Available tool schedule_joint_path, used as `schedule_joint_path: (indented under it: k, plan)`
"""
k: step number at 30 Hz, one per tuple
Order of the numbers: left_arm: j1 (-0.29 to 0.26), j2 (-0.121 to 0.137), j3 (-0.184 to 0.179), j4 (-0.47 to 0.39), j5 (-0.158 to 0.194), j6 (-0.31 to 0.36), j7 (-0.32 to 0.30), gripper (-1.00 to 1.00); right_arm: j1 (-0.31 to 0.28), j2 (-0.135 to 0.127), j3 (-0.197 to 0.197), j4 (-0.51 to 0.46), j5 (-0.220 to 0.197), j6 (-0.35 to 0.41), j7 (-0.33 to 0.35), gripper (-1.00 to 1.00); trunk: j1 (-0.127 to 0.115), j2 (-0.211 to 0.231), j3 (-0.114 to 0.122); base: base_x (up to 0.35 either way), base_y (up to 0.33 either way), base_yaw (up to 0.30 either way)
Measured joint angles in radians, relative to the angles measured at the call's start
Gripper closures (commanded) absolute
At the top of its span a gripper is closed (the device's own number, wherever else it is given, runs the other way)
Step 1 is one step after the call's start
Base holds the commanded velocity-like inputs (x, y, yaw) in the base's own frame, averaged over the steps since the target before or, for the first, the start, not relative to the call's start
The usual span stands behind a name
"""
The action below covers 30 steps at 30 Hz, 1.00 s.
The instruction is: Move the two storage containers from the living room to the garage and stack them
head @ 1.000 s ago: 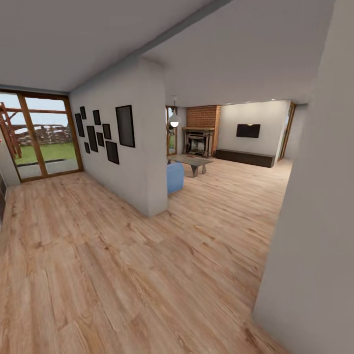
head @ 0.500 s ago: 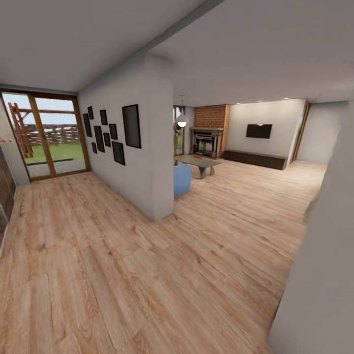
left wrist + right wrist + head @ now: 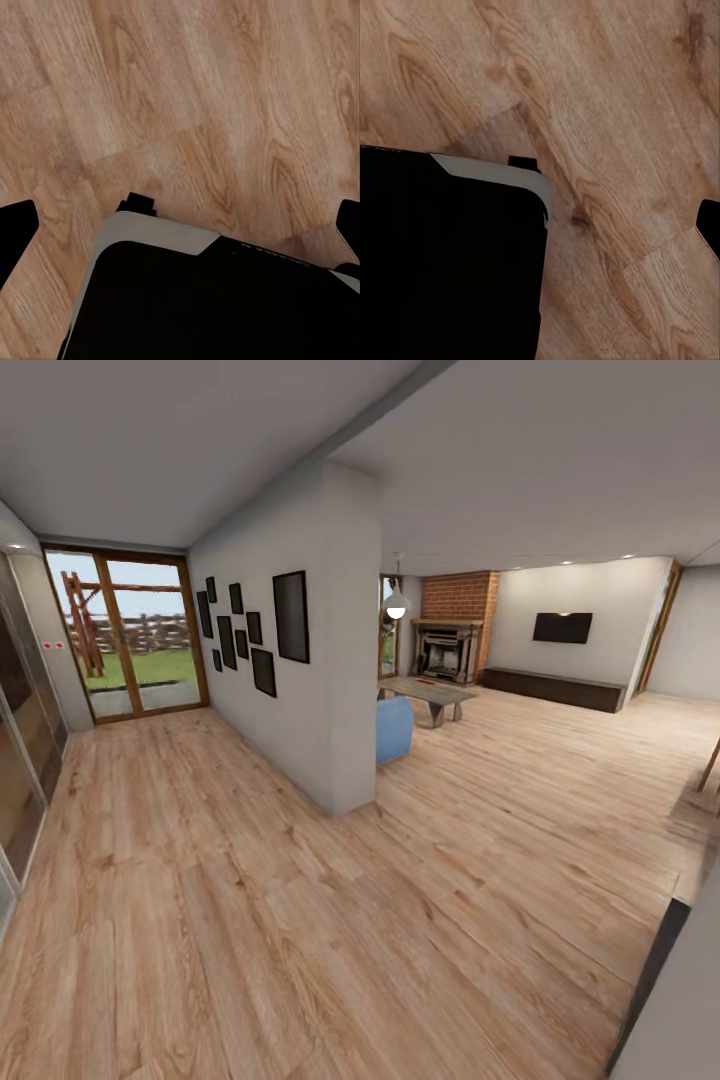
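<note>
The storage containers are out of view. In the head view I look across light wood plank flooring (image 3: 300,920) toward the living room, with its brick fireplace (image 3: 450,645) and a blue sofa (image 3: 393,728) behind a partition wall. My left gripper (image 3: 180,229) hangs over the planks, its black fingertips (image 3: 15,232) far apart and nothing between them. My right gripper (image 3: 540,225) also hangs over the planks, empty. One of its fingertips (image 3: 709,225) shows at the picture's edge, standing wide. The robot's dark base (image 3: 202,300) lies under both wrists.
A white partition wall (image 3: 335,660) with black picture frames stands ahead, left of centre. Wood-framed glass doors (image 3: 140,635) close the far left. A low table (image 3: 430,695) and a wall TV (image 3: 561,627) lie beyond. A grey wall edge (image 3: 680,1000) is close at the lower right, and glass panels (image 3: 20,760) line the left edge.
The whole head view has shifted, so the camera has moved. The near grey wall on the right has slid almost out of the picture. More of the living room and the left glass panels show.
</note>
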Motion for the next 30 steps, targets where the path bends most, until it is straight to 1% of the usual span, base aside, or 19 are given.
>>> schedule_joint_path:
  k: [21,30]
  plan:
    - [0.0,0.0,0.0,0.0,0.0,0.0,0.0,-1.0,0.0,-0.001,0.0,0.0,-0.002,0.002,-0.003,-1.0,0.0,0.0,0.0,0.326,0.0,0.001]
    - [0.0,0.0,0.0,0.0,0.0,0.0,0.0,-1.0,0.0,-0.001,-0.003,0.0,-0.012,-0.003,-0.004,-1.0,0.0,0.0,0.0,0.326,0.0,0.0]
